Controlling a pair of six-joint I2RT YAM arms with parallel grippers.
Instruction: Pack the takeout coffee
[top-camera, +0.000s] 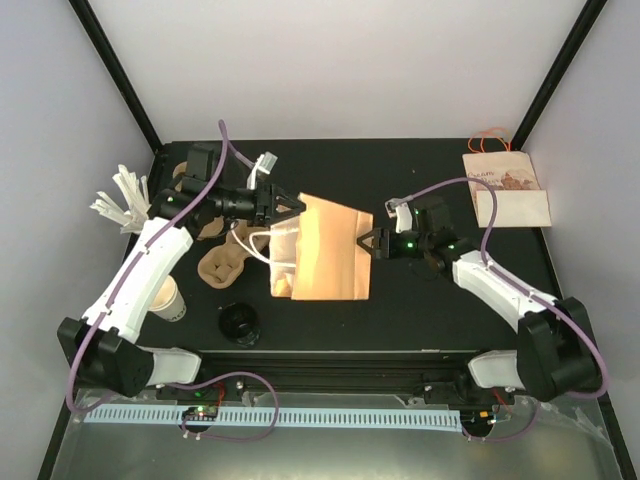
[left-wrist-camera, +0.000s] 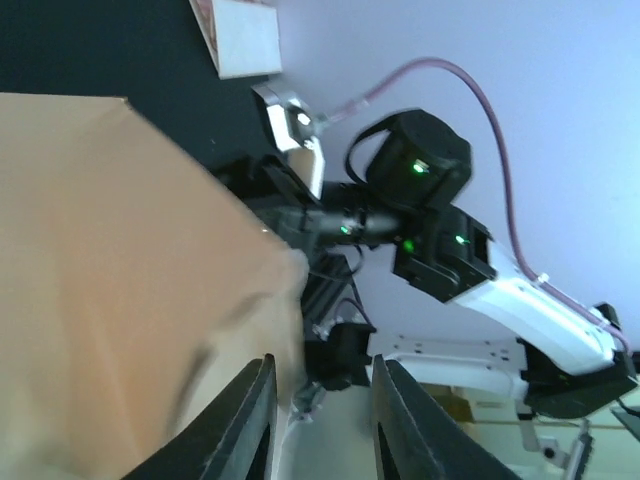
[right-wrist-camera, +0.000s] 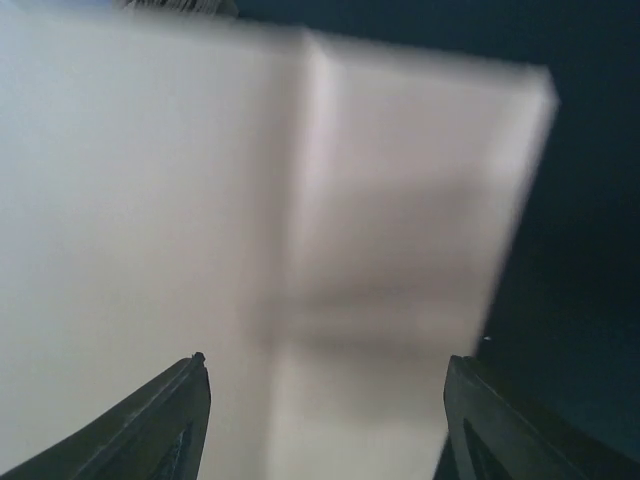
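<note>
Bag: the paper bag (top-camera: 325, 255) lies on its side in the middle of the table (top-camera: 430, 315), with its white handles (top-camera: 262, 250) toward the left arm. Its inside is not visible.
Left tool: the left gripper (top-camera: 292, 205) is at the bag's far-left corner. In the wrist view the jaws stand a narrow gap apart with nothing between them, and bag paper lies just beside one finger.
Right tool: the right gripper (top-camera: 368, 242) is at the bag's right edge with its jaws spread wide. The bag's face fills the wrist view ahead. No paper shows between the fingers, and whether they touch it cannot be told.
Cup: the coffee cup (top-camera: 170, 298) stands at front left, partly under the left arm and well apart from the bag.
Carrier: the cup carrier (top-camera: 222, 262) lies just left of the bag and holds no cup.
Lid: the black lid (top-camera: 240, 322) sits alone near the cup, not on it.
Done: nothing looks packed. At most the bag is being positioned.
Left to do: my reading is nearly everything. The bag must be stood up and opened, the cup lidded and seated in the carrier, and both loaded into the bag.
</note>
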